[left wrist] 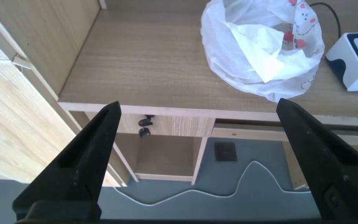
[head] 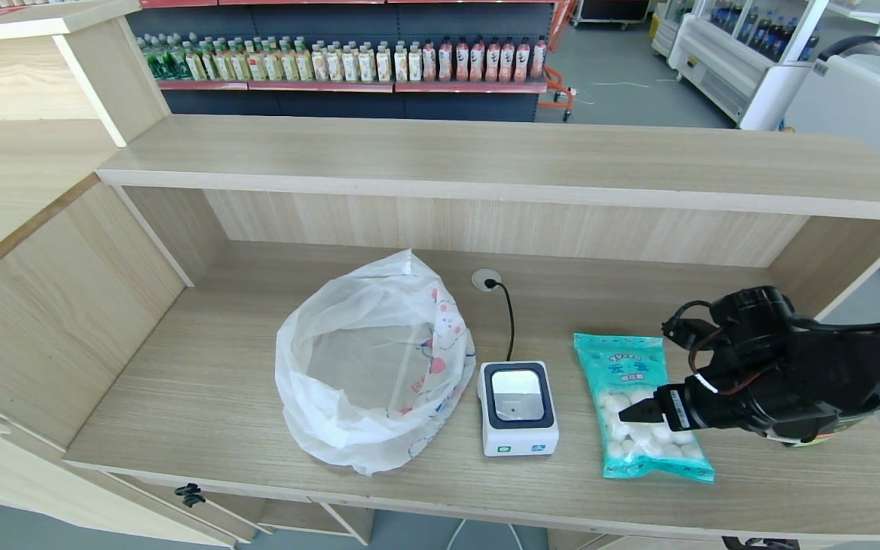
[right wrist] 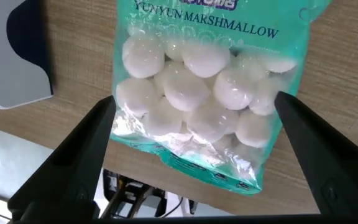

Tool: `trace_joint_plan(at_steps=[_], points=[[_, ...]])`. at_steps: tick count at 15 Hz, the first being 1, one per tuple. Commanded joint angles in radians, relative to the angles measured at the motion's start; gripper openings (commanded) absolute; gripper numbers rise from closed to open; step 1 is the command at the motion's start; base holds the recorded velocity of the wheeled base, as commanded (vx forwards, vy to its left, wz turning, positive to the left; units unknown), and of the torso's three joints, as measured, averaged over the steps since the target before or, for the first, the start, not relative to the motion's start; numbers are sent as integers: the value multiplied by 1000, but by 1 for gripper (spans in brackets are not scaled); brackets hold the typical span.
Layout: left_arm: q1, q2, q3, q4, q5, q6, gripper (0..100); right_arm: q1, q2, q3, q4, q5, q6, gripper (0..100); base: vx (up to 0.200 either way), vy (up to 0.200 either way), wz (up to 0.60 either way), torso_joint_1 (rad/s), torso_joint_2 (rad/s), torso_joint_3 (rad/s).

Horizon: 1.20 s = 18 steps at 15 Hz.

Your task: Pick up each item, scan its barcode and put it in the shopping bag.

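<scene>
A teal marshmallow bag [head: 640, 405] full of white balls lies flat on the wooden counter [head: 203, 397], right of the white barcode scanner [head: 518, 409]. My right gripper [head: 635, 413] hovers just above the bag's middle, open; in the right wrist view its fingers [right wrist: 82, 162] straddle the marshmallow bag [right wrist: 207, 93]. The white plastic shopping bag [head: 375, 359] stands open left of the scanner. My left gripper [left wrist: 197, 162] hangs open above the level of the counter's front edge, off the counter, with the shopping bag [left wrist: 263, 46] and scanner [left wrist: 356, 59] beyond it.
The scanner's black cable [head: 507, 313] runs to a grommet [head: 486, 279] at the back. A raised shelf [head: 486, 160] overhangs the rear of the counter and wooden side walls [head: 66, 298] close both ends. Drawers with a black handle [head: 189, 495] sit under the front edge.
</scene>
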Motion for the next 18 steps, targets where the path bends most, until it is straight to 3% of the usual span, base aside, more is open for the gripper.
trace_joint_plan(at_steps=[1, 10, 11, 15, 18], points=[[1, -1, 0, 0, 0, 0, 100, 2, 50, -18, 1, 1, -5, 100, 0, 0, 0, 0, 0, 0], [1, 0, 0, 0, 0, 0, 100, 25, 117, -118, 70, 29, -26, 100, 0, 0, 0, 0, 0, 0], [-1, -1, 0, 0, 0, 0, 100, 25, 119, -128, 81, 29, -31, 0, 0, 0, 0, 0, 0, 0], [-1, 0, 0, 0, 0, 0, 100, 27, 113, -142, 112, 20, -31, 0, 0, 0, 0, 0, 0, 0], [1, 0, 0, 0, 0, 0, 100, 24, 99, -139, 113, -48, -29, 0, 0, 0, 0, 0, 0, 0]])
